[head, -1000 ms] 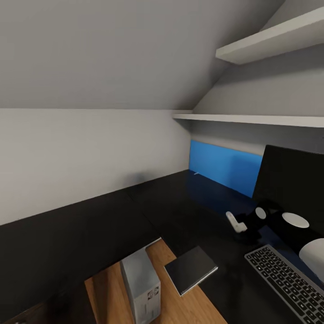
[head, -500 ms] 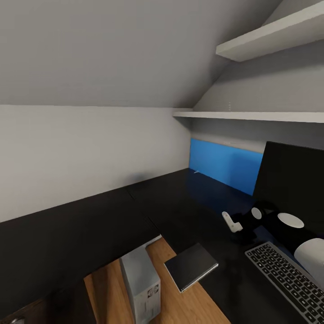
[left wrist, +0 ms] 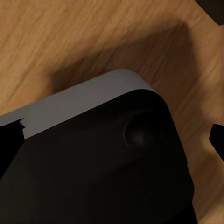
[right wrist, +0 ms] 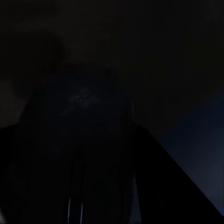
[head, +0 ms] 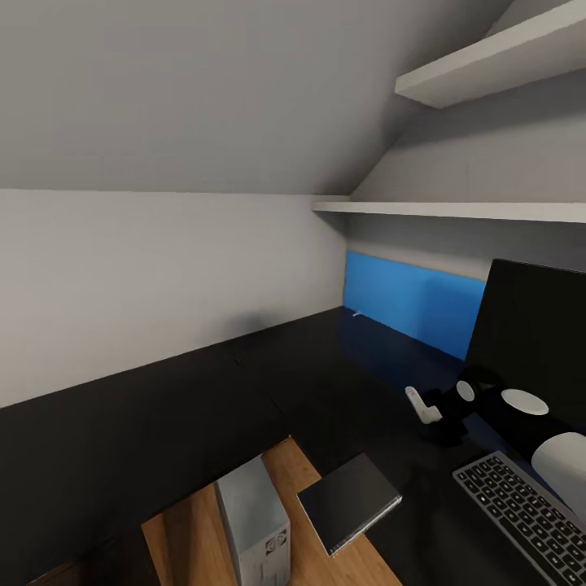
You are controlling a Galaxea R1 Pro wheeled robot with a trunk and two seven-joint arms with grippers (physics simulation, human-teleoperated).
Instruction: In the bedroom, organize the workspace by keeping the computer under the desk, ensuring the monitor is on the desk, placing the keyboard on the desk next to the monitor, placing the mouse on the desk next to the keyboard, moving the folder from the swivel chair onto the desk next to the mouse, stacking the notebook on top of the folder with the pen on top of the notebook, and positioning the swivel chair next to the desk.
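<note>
The black glossy counter (head: 244, 391) runs along the white wall and turns at the corner by its blue back panel (head: 411, 305); the monitor (head: 533, 334) stands on it at the right, with the keyboard (head: 525, 517) lying in front of it; the right tool (head: 431, 407) hovers low over the counter beside the monitor's foot, and whether its jaws are open or closed I cannot tell; the computer (head: 252, 525) stands on the wood floor (head: 191, 537) by the counter's edge, beside a dark flat book (head: 348, 503) that overhangs that edge.

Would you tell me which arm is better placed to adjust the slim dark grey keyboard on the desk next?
Right, probably: its gripper hangs over the glossy black desk just beyond the keyboard; the left wrist camera faces wooden floor.
</note>
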